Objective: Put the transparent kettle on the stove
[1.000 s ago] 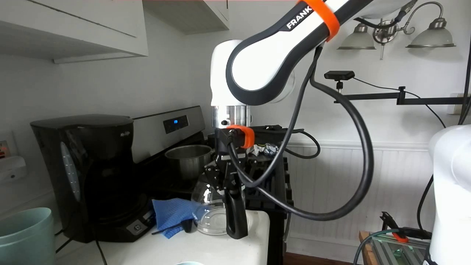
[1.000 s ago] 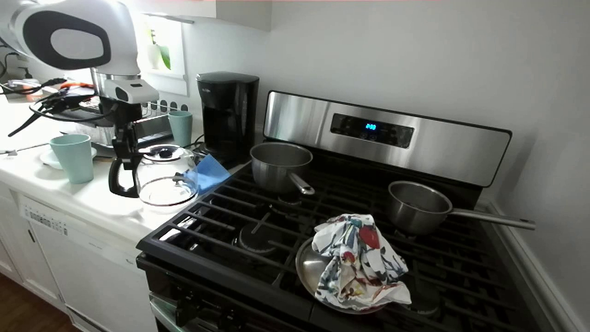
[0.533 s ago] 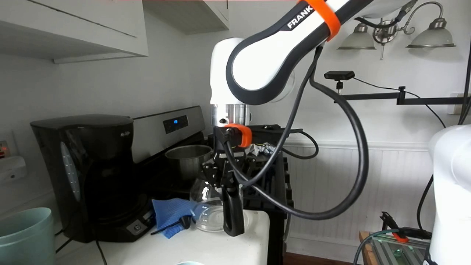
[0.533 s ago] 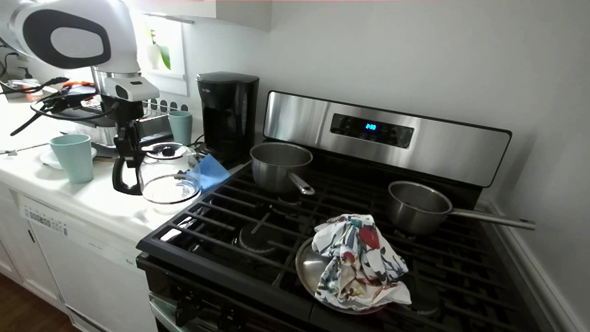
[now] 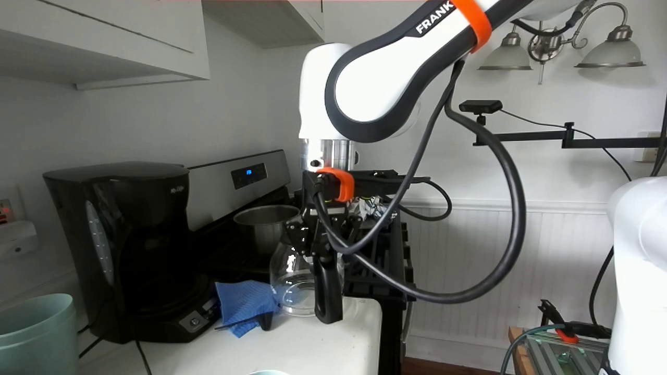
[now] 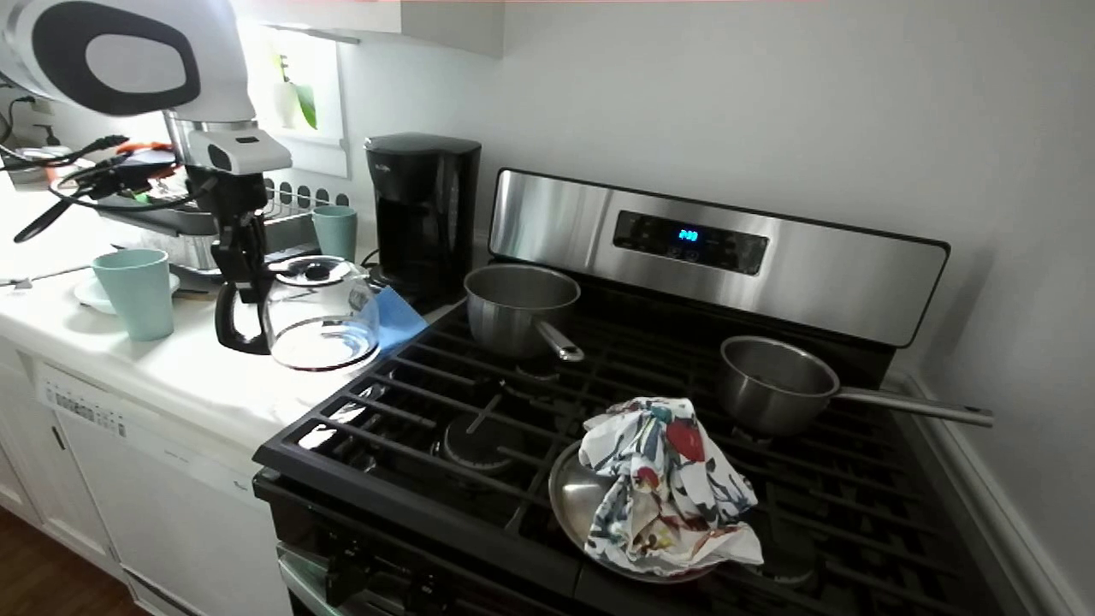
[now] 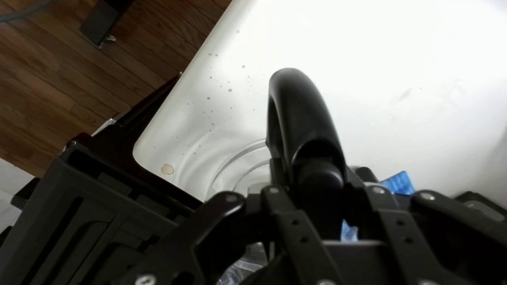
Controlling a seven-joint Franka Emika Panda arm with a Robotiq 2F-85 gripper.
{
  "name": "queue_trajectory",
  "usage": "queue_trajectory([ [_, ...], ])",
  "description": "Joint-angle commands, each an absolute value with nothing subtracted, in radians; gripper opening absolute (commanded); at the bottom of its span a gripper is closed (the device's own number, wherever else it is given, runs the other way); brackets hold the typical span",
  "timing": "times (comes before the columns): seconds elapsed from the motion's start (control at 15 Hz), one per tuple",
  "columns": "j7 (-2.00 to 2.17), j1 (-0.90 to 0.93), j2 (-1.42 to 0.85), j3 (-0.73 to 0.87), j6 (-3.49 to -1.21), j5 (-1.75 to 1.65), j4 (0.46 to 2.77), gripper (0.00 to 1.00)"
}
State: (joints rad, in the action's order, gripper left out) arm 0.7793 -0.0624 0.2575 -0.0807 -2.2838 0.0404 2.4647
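The transparent kettle (image 6: 323,321) has a clear glass body and a black handle. It is upright over the end of the white counter, beside the stove (image 6: 411,411), and looks slightly raised. It also shows in an exterior view (image 5: 292,286), partly behind its handle and the gripper. My gripper (image 6: 250,287) is shut on the top of the handle, also in an exterior view (image 5: 322,255). In the wrist view my gripper (image 7: 313,178) clasps the handle, which points away from the stove; the glass body is mostly hidden below the fingers.
A metal pot (image 6: 505,316) stands on the stove's near-counter back burner, another pot (image 6: 774,389) farther along. A pan (image 6: 573,500) with a patterned cloth (image 6: 667,479) lies at the front. A black coffee maker (image 6: 423,214), blue cloth (image 5: 245,302) and green cup (image 6: 137,295) are on the counter.
My gripper and the kettle have risen a little and shifted toward the stove. The gripper stays shut on the handle. The black piece by the blue cloth shifted slightly and came back.
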Motion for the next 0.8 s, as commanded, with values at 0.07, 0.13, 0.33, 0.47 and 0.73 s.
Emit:
queue_trajectory([
  [0.07,0.844,-0.076,0.296,-0.082,-2.294,0.011,2.470,0.08],
  [0.13,0.851,-0.080,0.298,-0.079,-2.295,0.012,2.472,0.08],
  [0.33,0.868,-0.094,0.310,-0.068,-2.299,0.016,2.478,0.08],
  [0.47,0.875,-0.106,0.320,-0.058,-2.301,0.017,2.481,0.08],
  [0.73,0.879,-0.133,0.330,-0.036,-2.305,0.012,2.481,0.08],
])
